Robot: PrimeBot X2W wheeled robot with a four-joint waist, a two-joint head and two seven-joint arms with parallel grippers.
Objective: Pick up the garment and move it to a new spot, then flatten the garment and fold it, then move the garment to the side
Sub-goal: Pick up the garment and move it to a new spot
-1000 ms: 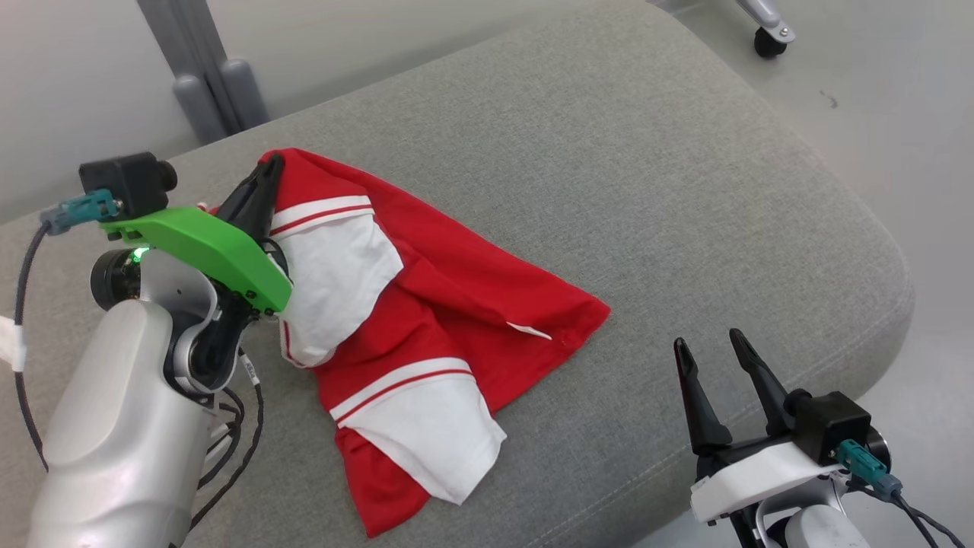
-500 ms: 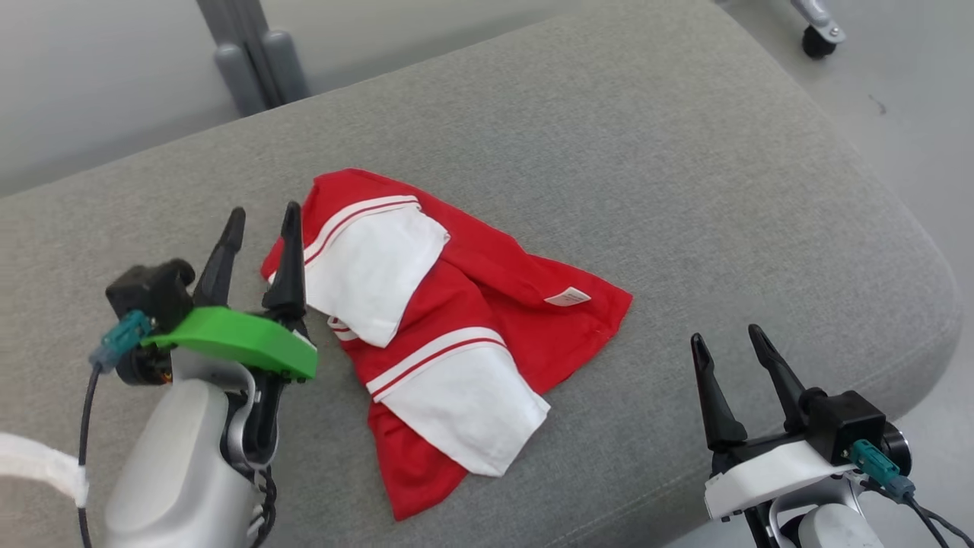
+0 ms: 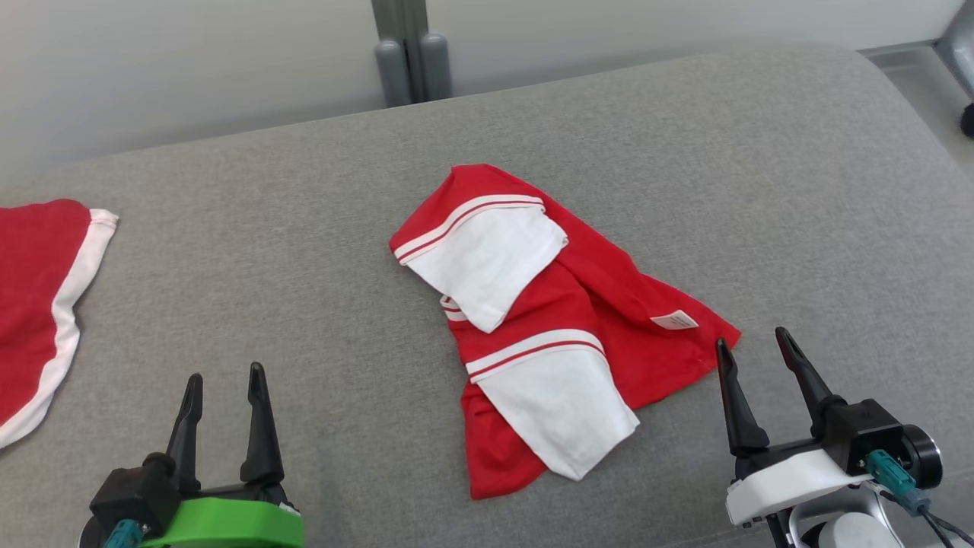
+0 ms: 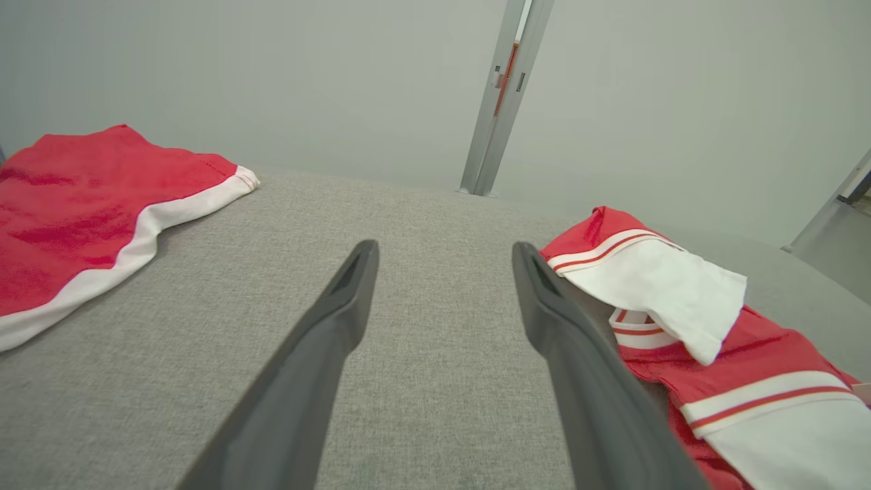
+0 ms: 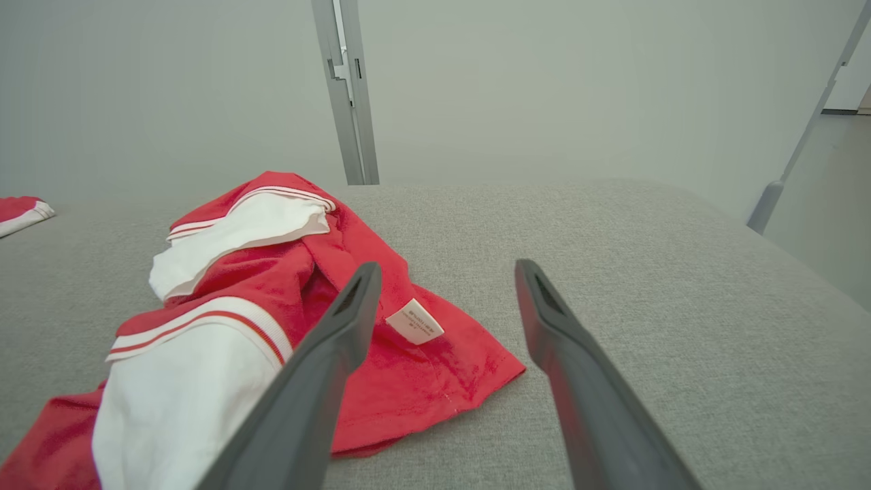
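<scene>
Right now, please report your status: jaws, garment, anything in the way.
Left jaws open, empty; right jaws open, empty. Red-and-white shirt crumpled on grey cushion, nearer right jaws, not folded. Second red garment far left, apart from it.

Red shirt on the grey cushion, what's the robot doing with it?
Nothing is holding it right now. The red and white garment lies crumpled on the grey cushion. The left gripper and the right gripper are both open and empty, low on either side of it, with the right one close to its corner. It is not yet flattened or folded. A second red garment lies off to the left.
</scene>
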